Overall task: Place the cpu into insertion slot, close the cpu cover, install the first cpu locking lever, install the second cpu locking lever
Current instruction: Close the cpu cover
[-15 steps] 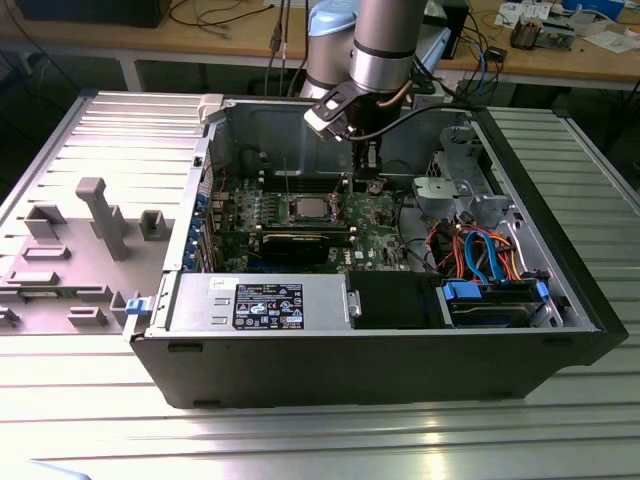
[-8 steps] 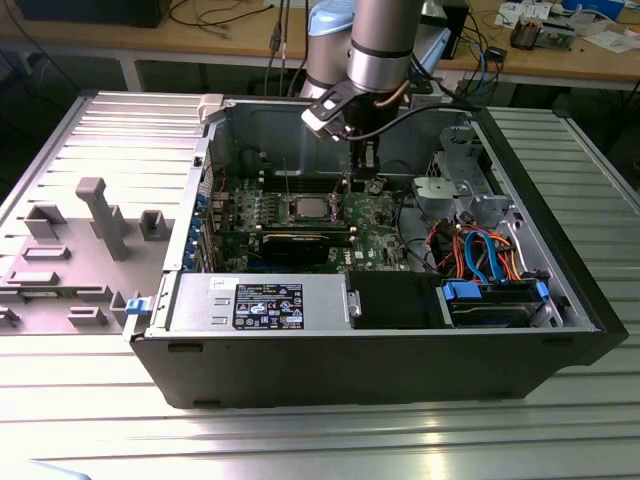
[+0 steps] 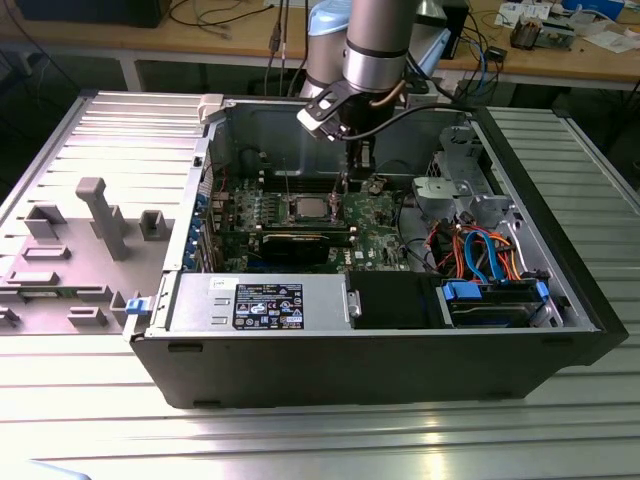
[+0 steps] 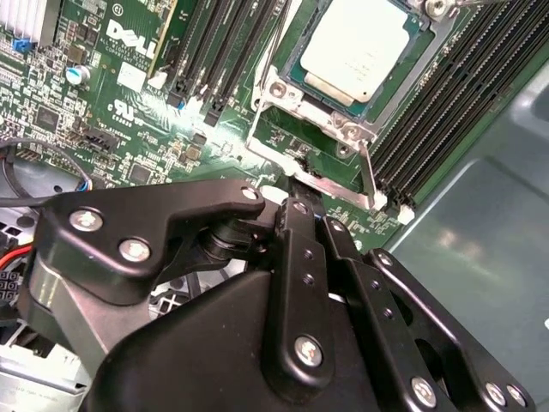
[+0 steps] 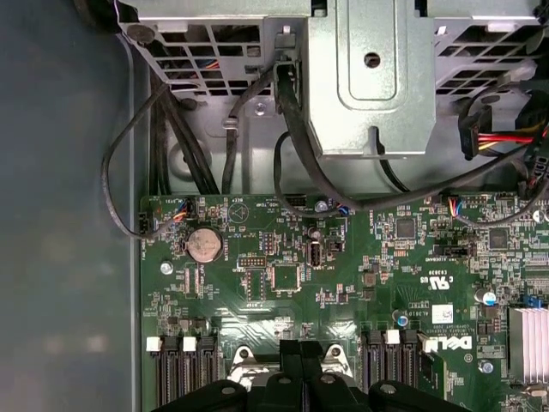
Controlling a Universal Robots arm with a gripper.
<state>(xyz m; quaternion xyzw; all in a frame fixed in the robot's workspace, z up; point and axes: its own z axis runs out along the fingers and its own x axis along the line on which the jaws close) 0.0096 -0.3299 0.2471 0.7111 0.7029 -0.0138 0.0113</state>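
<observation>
Where its black linkage sits nearest in the second wrist view, the gripper (image 4: pixel 302 196) hangs with fingers clenched together, tips just beside the near rim of the insertion slot (image 4: pixel 283 153). Beyond them the cpu (image 4: pixel 356 47) lies flat in the slot, metal top up, its edges parallel to the long memory slots (image 4: pixel 455 94) that hem in both sides. The cpu cover (image 4: pixel 317 110) stands open on the gripper's side of it. A thin lever (image 4: pixel 367 172) runs along one edge; I cannot tell whether it is latched. In the exterior view the arm (image 3: pixel 375 40) reaches into the open case (image 3: pixel 350 370), with the drive cage (image 3: pixel 455 195) close on the exterior view's right.
</observation>
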